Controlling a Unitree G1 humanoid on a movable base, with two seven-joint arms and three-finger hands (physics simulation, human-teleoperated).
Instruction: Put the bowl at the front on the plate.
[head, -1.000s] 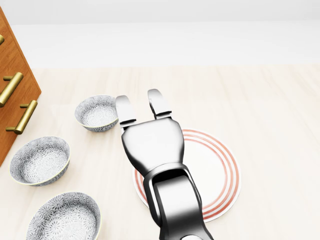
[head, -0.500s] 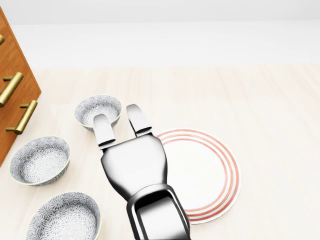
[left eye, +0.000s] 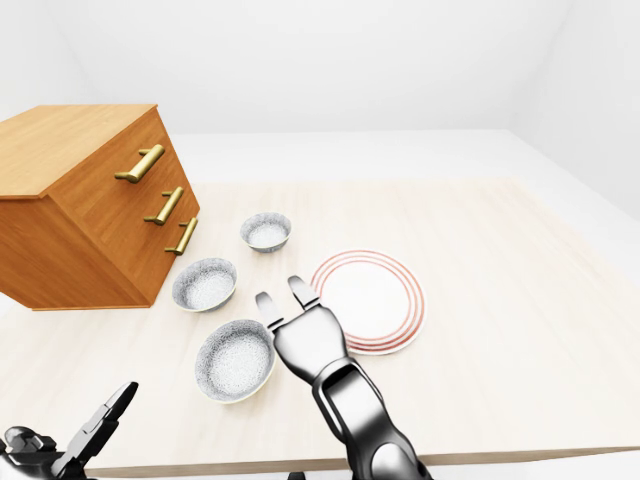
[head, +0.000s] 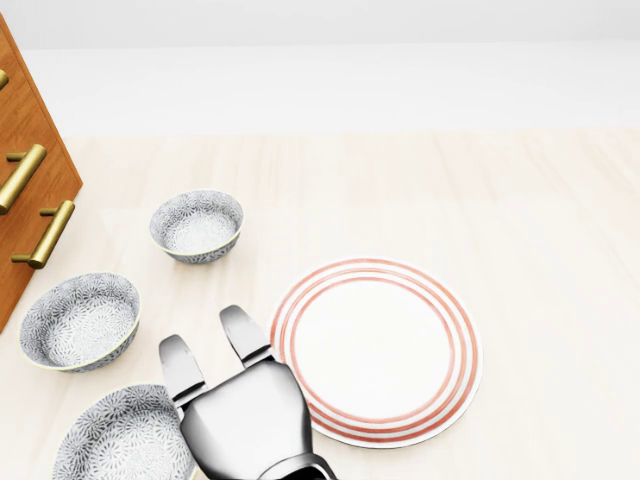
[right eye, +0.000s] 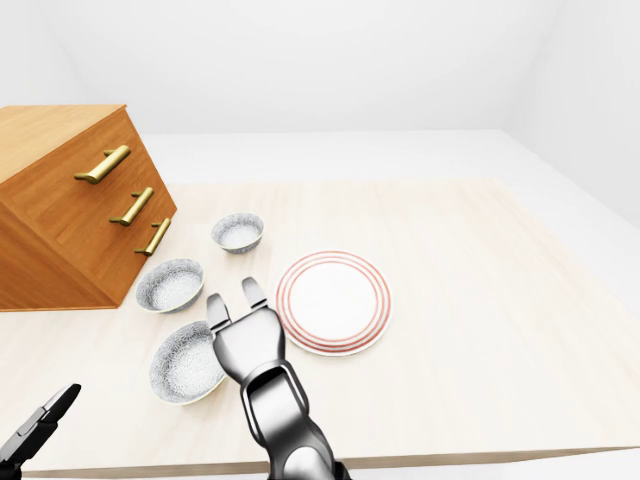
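Showing only in eye views, left robot hand (left eye: 62, 448) sits bottom-left.

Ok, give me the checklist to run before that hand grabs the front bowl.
1. The right hand is open: ok, its fingers are spread.
2. It is at the front bowl: ok, beside its right rim; contact cannot tell.
3. Bowl gripped: not ok, not yet.
4. The plate is bare: ok.
5. The middle bowl stands apart from it: ok.
6. The left hand is out of the way: ok, low at the view's left.
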